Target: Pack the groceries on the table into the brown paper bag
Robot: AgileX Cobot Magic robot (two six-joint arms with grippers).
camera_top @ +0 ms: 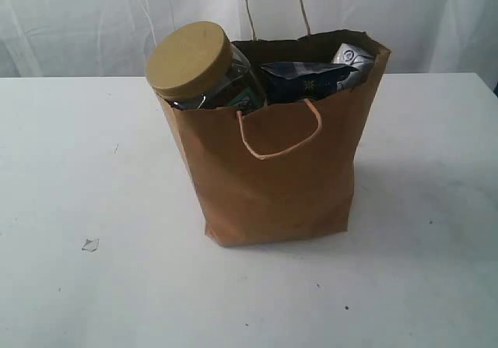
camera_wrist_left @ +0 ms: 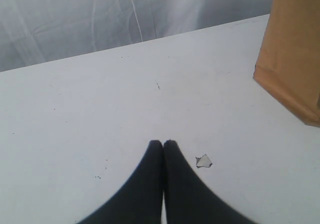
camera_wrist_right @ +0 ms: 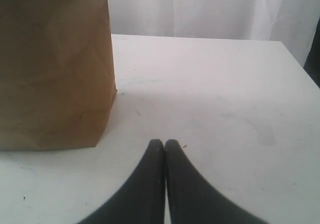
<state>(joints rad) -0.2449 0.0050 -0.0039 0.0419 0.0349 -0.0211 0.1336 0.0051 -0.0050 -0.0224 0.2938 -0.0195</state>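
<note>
Upright, the creased brown paper bag (camera_top: pixel 276 184) brims with groceries.

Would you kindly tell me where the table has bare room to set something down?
The table is bare left of the brown paper bag, apart from a small white scrap toward the front, and bare to the bag's right and in front of it. Only the bag's mouth is crowded: the tan-lidded clear jar and blue packet fill it.

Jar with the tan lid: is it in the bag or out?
In, tilted: the jar leans inside the bag, its lid poking above the rim.
</note>
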